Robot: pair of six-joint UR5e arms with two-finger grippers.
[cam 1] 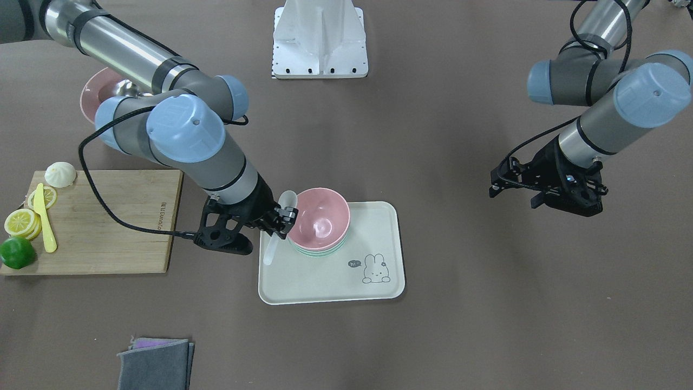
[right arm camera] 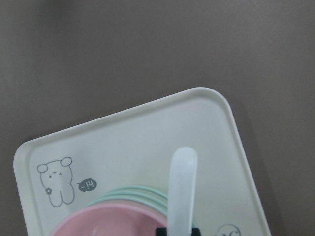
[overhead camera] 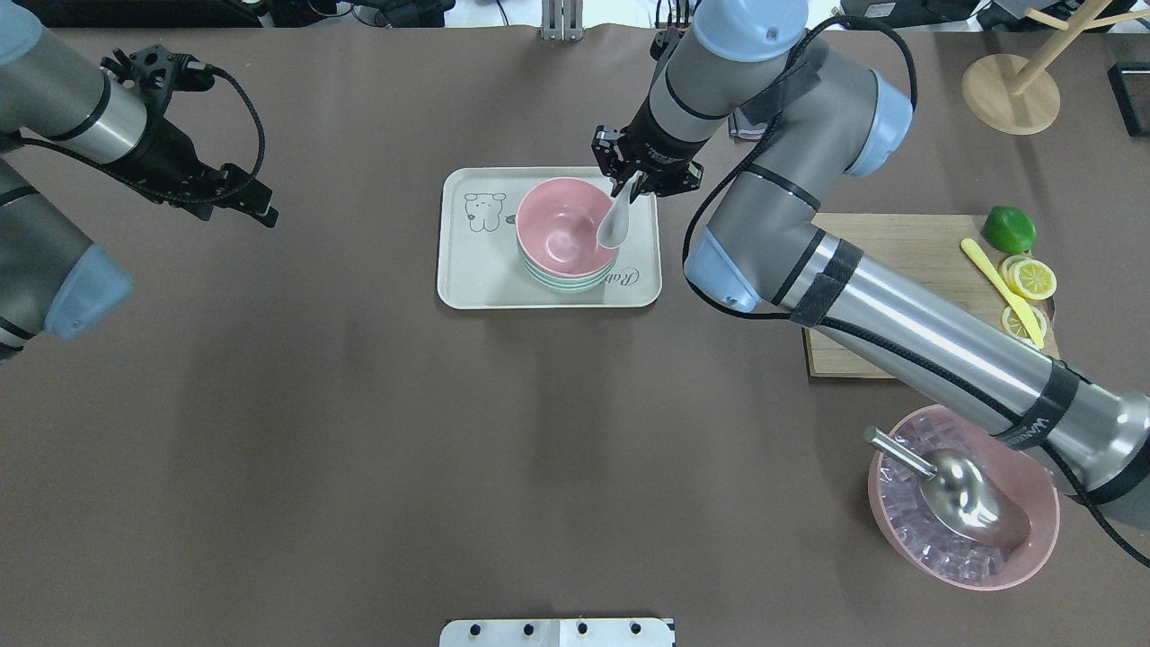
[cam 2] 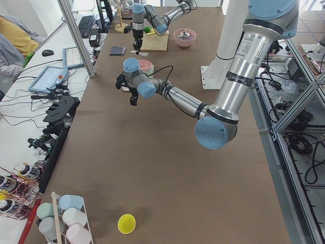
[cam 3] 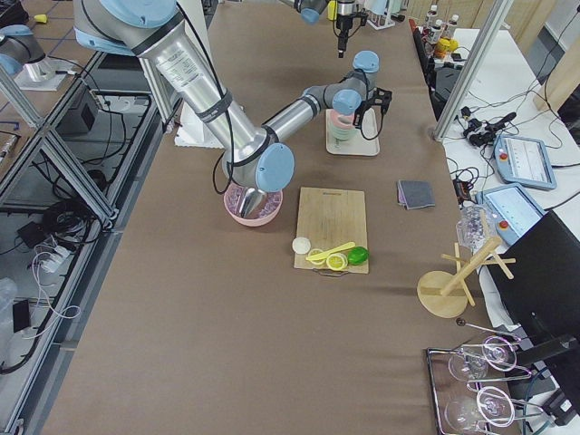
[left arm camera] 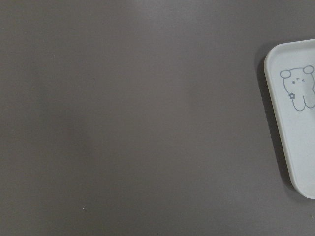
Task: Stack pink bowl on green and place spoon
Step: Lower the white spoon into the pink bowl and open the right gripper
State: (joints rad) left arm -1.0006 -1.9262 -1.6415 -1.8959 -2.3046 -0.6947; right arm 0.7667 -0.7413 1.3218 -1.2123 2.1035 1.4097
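Nearest the front-facing lens: logged folded grey cloths (cam 1: 156, 364), soft and flat on the matte brown tabletop (cam 1: 487, 325). Further in, found a cream tray (cam 1: 325, 284) with rounded corners, smooth, printed with a rabbit. Seen on it: glossy round pink bowl (cam 1: 319, 216), nested upright inside the green bowl (cam 1: 319, 252), only thin mint rims showing beneath. Recorded right gripper (cam 1: 281, 219) with fingers clamped mid-length on a white plastic spoon (cam 1: 288, 200). Held tilted, wide end up by the pink rim, slim handle slanting over the tray's edge. Contact between spoon and bowl: cannot tell. Noted left gripper (cam 1: 568, 203) hanging above bare tabletop, well apart from the tray; fingers' state not readable. Off to the side, noted wooden cutting board (cam 1: 108, 227) with lemon slices (cam 1: 21, 222) and a lime (cam 1: 17, 252).
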